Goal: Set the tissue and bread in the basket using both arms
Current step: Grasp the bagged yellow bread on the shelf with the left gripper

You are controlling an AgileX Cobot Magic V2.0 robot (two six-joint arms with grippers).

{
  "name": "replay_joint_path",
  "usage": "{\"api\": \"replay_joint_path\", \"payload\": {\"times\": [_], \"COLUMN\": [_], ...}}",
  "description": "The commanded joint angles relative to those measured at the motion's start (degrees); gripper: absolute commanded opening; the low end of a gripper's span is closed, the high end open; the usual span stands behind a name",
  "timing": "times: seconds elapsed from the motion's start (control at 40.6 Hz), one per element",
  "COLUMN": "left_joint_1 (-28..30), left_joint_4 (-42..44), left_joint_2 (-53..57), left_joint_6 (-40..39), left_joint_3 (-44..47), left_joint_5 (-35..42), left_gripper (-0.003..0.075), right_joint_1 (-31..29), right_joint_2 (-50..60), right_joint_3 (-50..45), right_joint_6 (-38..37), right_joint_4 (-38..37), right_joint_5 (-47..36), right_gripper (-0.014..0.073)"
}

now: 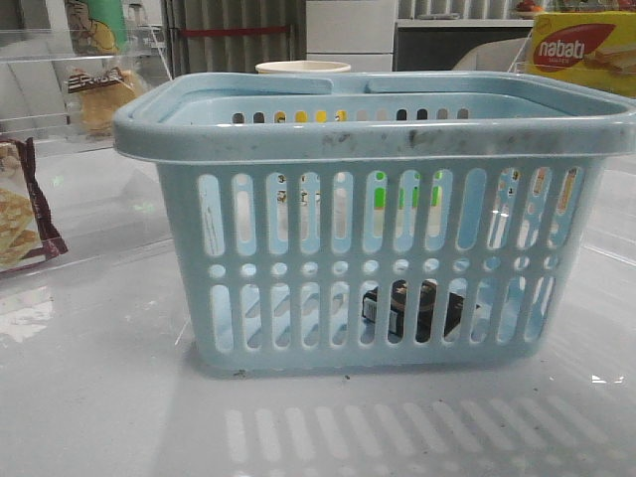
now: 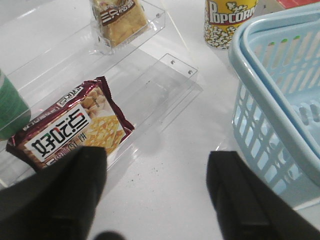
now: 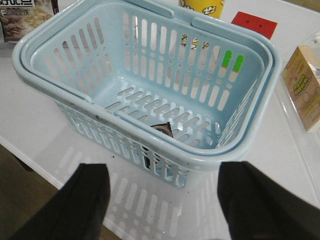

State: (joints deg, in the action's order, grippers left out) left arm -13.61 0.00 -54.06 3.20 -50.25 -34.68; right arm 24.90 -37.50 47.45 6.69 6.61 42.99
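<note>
Left gripper (image 2: pixel 155 200) is spread wide with nothing between the fingers (image 2: pixel 70 195), hanging over bare white table (image 2: pixel 165 150). Just ahead of it lies a maroon-edged cracker packet (image 2: pixel 72 127), sitting on the lowest step of a clear acrylic riser (image 2: pixel 165 75). The bread (image 2: pixel 119 19), golden-tan in a clear bag with a dark lettered strip on top, stands up on a higher step of that same riser, so it's well apart from the basket (image 2: pixel 280 110), whose corner shows off to one side. A popcorn cup (image 2: pixel 227 20) stands on the table behind the basket's corner.

Right gripper (image 3: pixel 160 200) is also wide open and holding nothing, hovering over the table in front of the near wall of the light-blue basket. Looking down into it, a small dark thing is on the basket floor against the near wall, that's the tissue (image 3: pixel 162 129), only partly visible.

From the front view, the basket (image 1: pixel 378 129) fills most of the frame with both handles folded down on the rim. The black tissue (image 1: pixel 412 308) pack shows only through the lower slots, right of centre. Bread (image 1: pixel 99 94) is on the shelf at far left, behind the cracker packet (image 1: pixel 25 209). A yellow Nabati box (image 1: pixel 581 50) sits at the back right.
</note>
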Motion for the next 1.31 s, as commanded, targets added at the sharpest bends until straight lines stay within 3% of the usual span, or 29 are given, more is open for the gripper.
{"api": "replay_joint_path", "payload": {"times": [0.0,0.419,0.714,1.281], "left_joint_1": [-0.46,3.53,6.67,5.91], "left_joint_4": [1.2,2.36,1.71,-1.5], "left_joint_2": [-5.65,-35.97,-50.46,-58.94], "left_joint_6": [-0.12,-0.12,-0.55,-0.34], "left_joint_3": [-4.97,-27.8,-41.52,-45.08], "left_joint_5": [5.54,6.72,10.35,30.39], "left_gripper": [0.0603,0.0602,0.0602,0.0601], "right_joint_1": [0.0,0.0,0.0,0.0], "right_joint_2": [0.02,0.02,0.02,0.02], "right_joint_3": [1.47,1.47,1.47,1.47], "right_joint_6": [0.32,0.32,0.32,0.32], "right_joint_4": [0.36,0.36,0.36,0.36], "right_joint_5": [-4.07,-4.07,-4.07,-4.05], "right_gripper": [0.0561,0.0561,0.0561,0.0561]}}
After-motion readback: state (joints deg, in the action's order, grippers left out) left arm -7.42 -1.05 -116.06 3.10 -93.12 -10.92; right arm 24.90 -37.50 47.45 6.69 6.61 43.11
